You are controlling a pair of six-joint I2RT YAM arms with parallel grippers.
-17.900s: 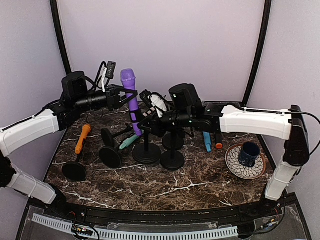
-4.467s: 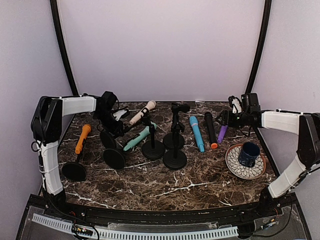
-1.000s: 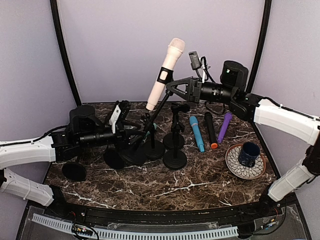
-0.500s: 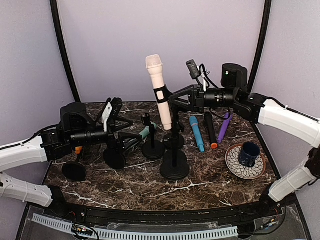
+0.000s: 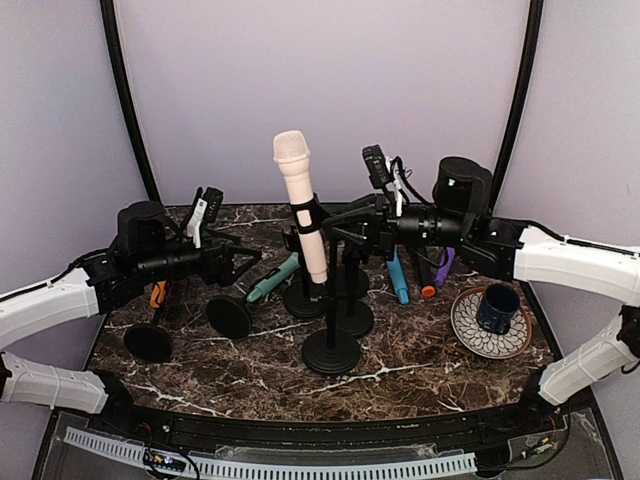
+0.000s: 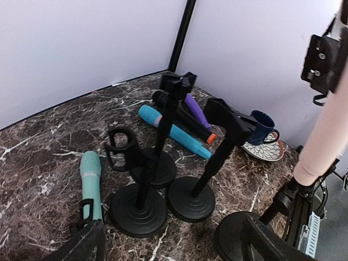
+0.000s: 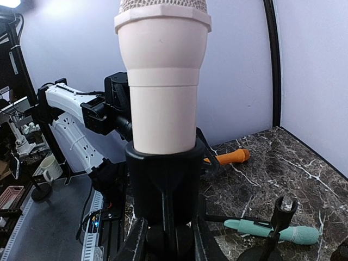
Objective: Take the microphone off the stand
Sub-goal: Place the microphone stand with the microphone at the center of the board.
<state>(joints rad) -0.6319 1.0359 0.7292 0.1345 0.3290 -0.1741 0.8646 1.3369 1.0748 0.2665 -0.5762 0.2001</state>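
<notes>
A cream microphone [image 5: 298,205] stands upright in the black clip of a stand [image 5: 331,300], whose round base [image 5: 331,352] appears to rest on the marble table [image 5: 420,370]. My right gripper [image 5: 345,222] is shut on the stand just below the clip. In the right wrist view the microphone [image 7: 163,76] fills the clip [image 7: 163,179], and my gripper [image 7: 168,244] has a finger on each side of the joint. My left gripper [image 5: 243,262] is open and empty, left of the stand. Its wrist view shows the gripper [image 6: 174,244] wide apart and the microphone [image 6: 326,136] at the right edge.
Loose microphones lie on the table: teal [image 5: 272,280], orange [image 5: 157,293], blue [image 5: 398,280], black [image 5: 427,285] and purple [image 5: 443,265]. Empty stands [image 5: 228,315] [image 5: 148,342] [image 5: 305,298] crowd the middle and left. A patterned plate [image 5: 470,330] with a dark mug [image 5: 497,305] sits right.
The right gripper swung the stand and microphone from a tilt to upright and brought them down, left and nearer. The left gripper opened and drew back to the left.
</notes>
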